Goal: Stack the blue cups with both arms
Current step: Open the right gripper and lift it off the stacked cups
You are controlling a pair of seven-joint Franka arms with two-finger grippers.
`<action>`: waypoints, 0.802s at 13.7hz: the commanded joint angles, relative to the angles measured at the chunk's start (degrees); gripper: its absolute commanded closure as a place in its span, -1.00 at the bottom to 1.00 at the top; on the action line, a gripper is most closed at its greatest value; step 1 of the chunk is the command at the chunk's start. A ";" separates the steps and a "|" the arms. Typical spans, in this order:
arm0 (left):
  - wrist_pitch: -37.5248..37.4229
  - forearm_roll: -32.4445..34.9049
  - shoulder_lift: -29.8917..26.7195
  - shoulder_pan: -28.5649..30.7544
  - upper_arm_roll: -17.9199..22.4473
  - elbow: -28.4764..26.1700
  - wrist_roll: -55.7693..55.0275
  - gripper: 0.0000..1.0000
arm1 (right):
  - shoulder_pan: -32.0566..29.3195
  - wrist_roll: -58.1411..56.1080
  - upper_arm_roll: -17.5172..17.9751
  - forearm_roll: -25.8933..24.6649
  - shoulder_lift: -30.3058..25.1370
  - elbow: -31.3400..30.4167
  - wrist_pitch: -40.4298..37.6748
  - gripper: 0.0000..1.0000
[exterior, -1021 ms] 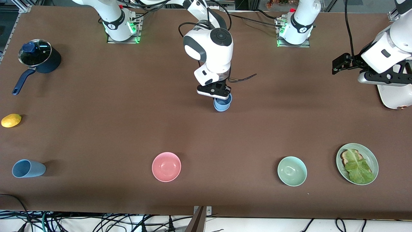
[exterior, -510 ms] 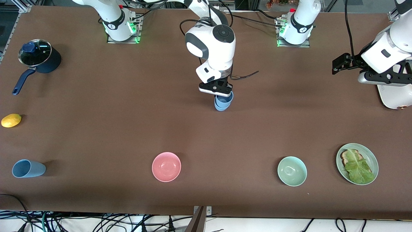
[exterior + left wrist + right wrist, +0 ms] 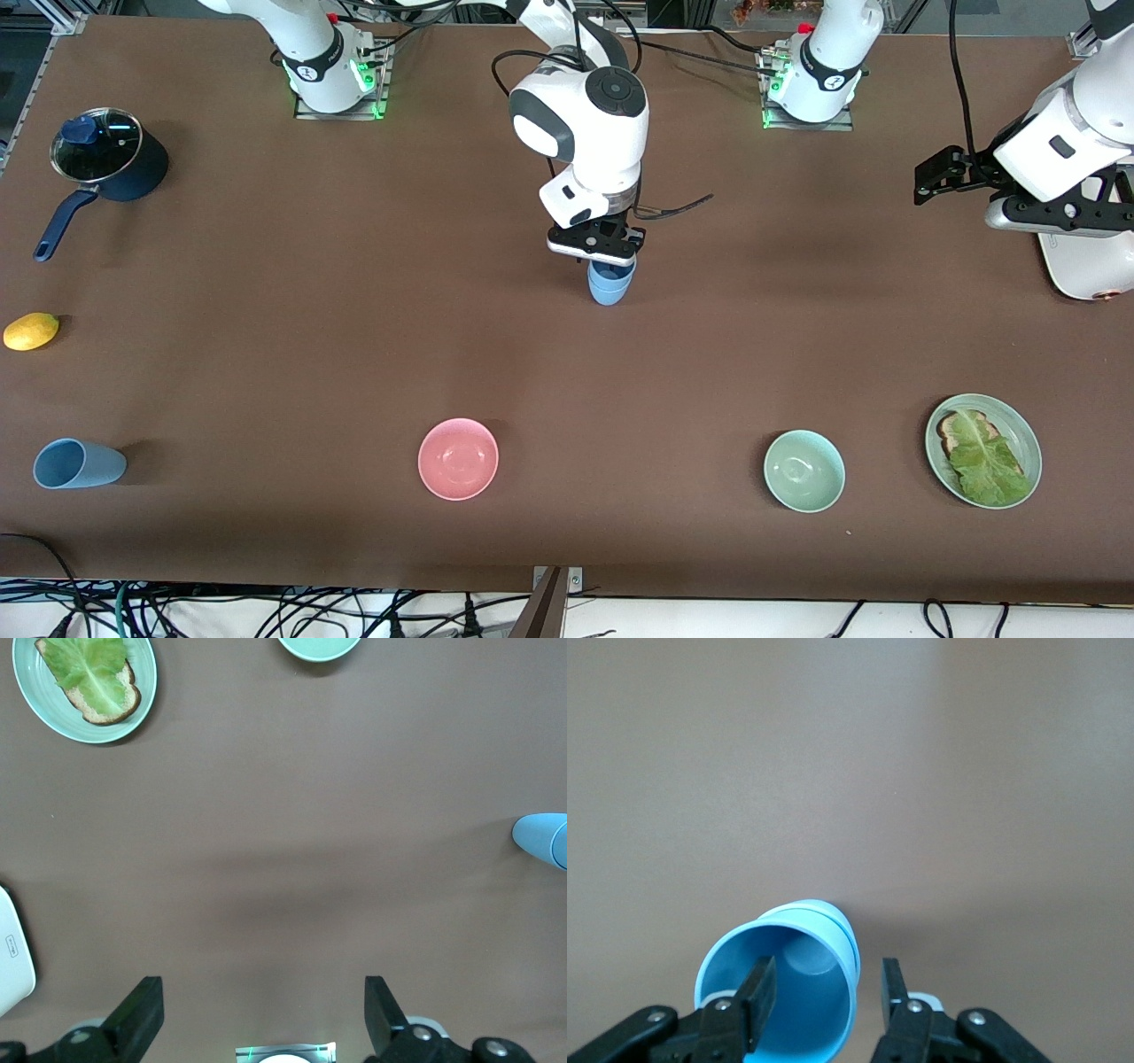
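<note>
The right arm reaches from its base to the middle of the table, wrist bent straight down, and the right gripper [image 3: 608,261] points down with its fingers [image 3: 758,992] parted, one on each side of a wall. The left arm waits at its own end of the table, the left gripper [image 3: 930,182] raised, pointing down and spread open.
</note>
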 commanded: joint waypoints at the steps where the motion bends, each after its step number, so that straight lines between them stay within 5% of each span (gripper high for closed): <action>1: -0.81 -0.65 0.16 0.22 0.06 0.88 0.82 -1.00 | 0.28 0.44 -0.39 -0.58 -0.44 0.72 -1.24 -0.61; 2: -0.81 -0.65 0.16 0.22 0.06 0.88 0.82 -1.00 | 0.28 0.18 -0.39 -0.66 -0.70 0.72 -1.24 -1.00; 11: -0.81 -0.56 0.16 0.31 0.14 0.88 0.82 -1.00 | -7.88 -15.62 -1.09 0.91 -8.08 0.90 -8.96 -1.00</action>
